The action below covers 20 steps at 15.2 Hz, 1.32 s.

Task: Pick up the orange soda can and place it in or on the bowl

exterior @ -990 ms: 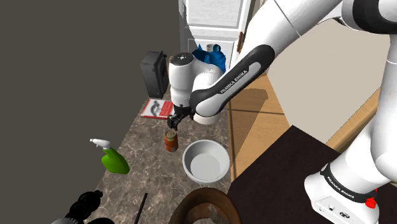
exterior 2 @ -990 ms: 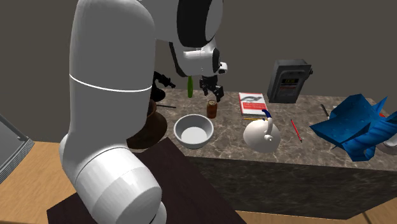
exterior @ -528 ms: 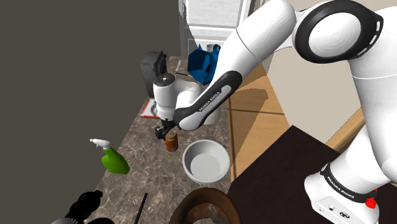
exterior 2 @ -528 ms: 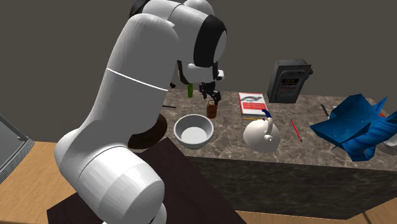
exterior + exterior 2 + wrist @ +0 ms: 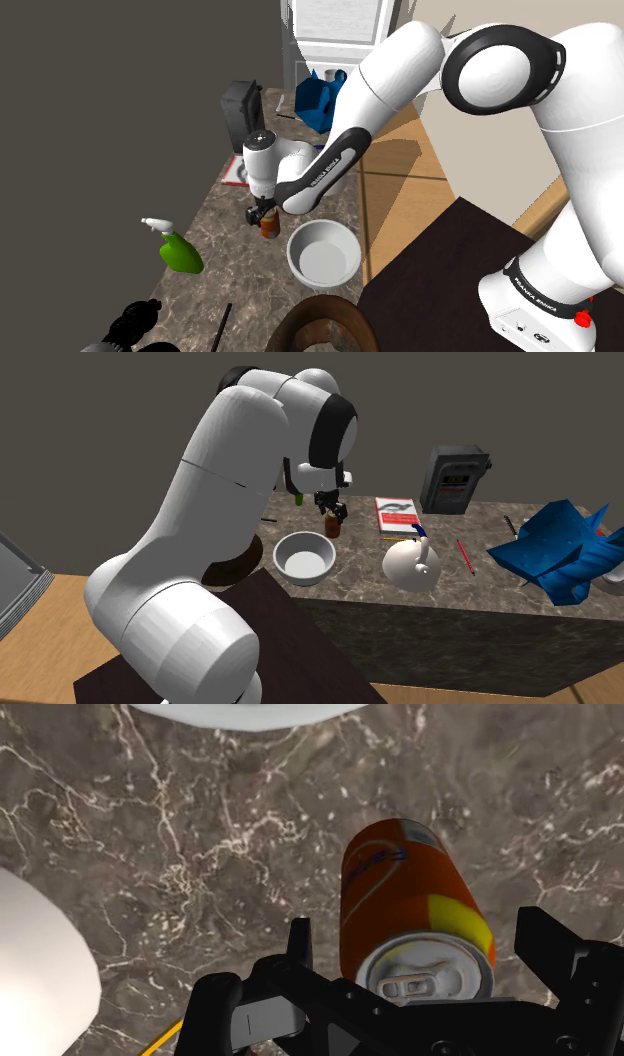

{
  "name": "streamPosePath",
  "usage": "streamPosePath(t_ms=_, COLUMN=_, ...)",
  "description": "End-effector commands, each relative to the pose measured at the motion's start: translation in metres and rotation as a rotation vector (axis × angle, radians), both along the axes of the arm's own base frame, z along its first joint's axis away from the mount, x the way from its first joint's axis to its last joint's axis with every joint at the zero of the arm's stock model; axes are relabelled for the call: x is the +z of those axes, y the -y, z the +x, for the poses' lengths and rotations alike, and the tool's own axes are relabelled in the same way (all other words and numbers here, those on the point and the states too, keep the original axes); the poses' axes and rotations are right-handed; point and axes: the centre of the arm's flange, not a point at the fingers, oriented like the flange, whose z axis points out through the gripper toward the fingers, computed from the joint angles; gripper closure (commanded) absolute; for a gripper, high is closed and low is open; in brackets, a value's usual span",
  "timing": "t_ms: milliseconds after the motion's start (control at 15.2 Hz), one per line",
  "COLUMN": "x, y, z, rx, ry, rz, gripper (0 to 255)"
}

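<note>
The tool (image 5: pixel 420 926) stands open astride the upright orange soda can (image 5: pixel 400 889), which rests on the counter (image 5: pixel 180 864) just beside the bowl (image 5: pixel 323 255), and grips nothing; closing this near the can's top risks a shallow pinch, letting the can slip or topple during lift.

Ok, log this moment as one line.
phase: pre-grasp | gripper: open, around orange soda can | can: upright on countertop | bowl: empty
</note>
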Motion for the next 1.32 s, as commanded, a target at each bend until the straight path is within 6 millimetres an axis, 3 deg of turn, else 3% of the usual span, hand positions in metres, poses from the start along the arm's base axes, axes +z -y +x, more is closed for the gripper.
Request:
streamPosePath(t_ms=0, x=-0.002, y=0.000, z=0.001, rx=0.000, ry=0.000, rz=0.000, gripper=0)
streamPosePath(t_ms=396, x=-0.002, y=0.000, z=0.001, rx=0.000, ry=0.000, rz=0.000, gripper=0)
streamPosePath(t_ms=462, x=-0.002, y=0.000, z=0.001, rx=0.000, ry=0.000, rz=0.000, gripper=255)
streamPosePath(t_ms=1056, x=-0.002, y=0.000, z=0.001, rx=0.000, ry=0.000, rz=0.000, gripper=255)
streamPosePath(t_ms=1254, x=0.013, y=0.000, z=0.001, rx=0.000, ry=0.000, rz=0.000, gripper=255)
